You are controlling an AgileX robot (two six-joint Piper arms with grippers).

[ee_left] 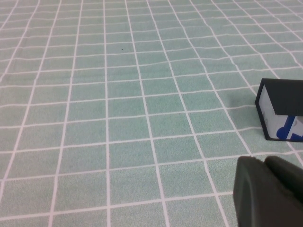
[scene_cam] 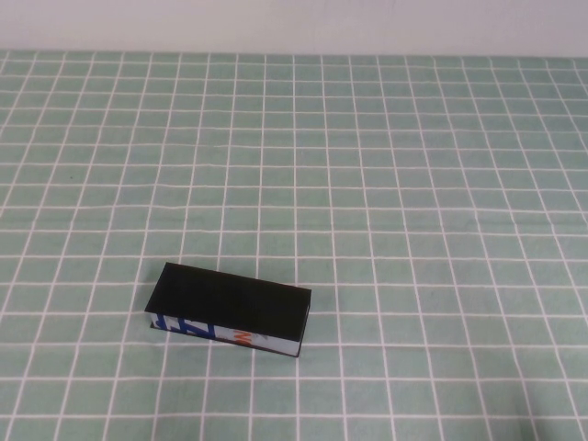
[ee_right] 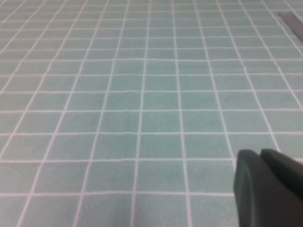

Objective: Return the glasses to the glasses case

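Note:
The glasses case (scene_cam: 230,308) is a black rectangular box with its lid closed and a white front side with blue and orange print. It lies on the cloth at the near left of the high view. Its end also shows in the left wrist view (ee_left: 283,109). The glasses are not in view. My left gripper (ee_left: 263,161) is shut and empty, a short way from the case's end. My right gripper (ee_right: 260,153) is shut and empty over bare cloth. Neither arm shows in the high view.
A green cloth with a white grid (scene_cam: 386,184) covers the table. A white wall runs along the far edge. A dark strip (ee_right: 291,21) lies at the far corner of the right wrist view.

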